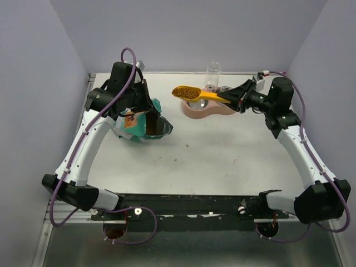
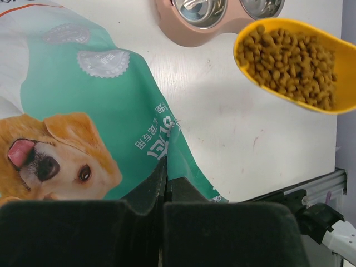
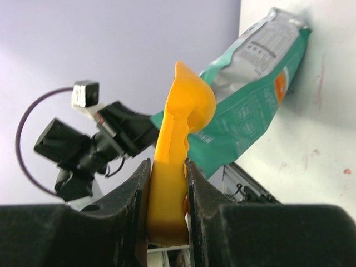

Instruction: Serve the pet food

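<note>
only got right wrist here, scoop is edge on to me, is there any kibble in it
Observer: Yes. The yellow plastic scoop is heaped with small brown kibble pellets.
Operator: where's the scoop head vs the bowls
Observer: In the top view it overlaps the left end of the pink double-bowl feeder, above its left steel bowl; its height there I cannot tell.
Operator: and the left arm
Observer: The left end effector is shut on an edge of the teal pet food bag with the dog picture, left of the feeder.
</note>
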### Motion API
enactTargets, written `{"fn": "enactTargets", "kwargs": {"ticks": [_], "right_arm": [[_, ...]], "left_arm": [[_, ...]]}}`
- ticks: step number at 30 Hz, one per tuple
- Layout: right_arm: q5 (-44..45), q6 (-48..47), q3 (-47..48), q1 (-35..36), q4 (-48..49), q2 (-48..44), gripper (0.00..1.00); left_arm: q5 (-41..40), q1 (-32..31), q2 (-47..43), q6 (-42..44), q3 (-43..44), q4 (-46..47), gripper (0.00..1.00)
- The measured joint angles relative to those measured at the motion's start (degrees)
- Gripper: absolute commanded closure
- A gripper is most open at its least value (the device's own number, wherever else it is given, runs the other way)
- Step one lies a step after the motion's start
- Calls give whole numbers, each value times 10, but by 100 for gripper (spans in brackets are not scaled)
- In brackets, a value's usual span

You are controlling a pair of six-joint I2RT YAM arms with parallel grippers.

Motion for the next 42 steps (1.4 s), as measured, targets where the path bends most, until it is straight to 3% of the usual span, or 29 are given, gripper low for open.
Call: {"fn": "enactTargets", "kwargs": {"ticks": [12,31,42], "right_arm": [[33,-31,-17,-35,61,95,99],[14,-50,-93,-124,247,187,99],[7,-101,-104,-135,261,240,99]], "left_arm": [[3,0,0,2,1,-3,100],[9,8,1,12,10,-10,100],[12,8,1,12,10,-13,100]]}}
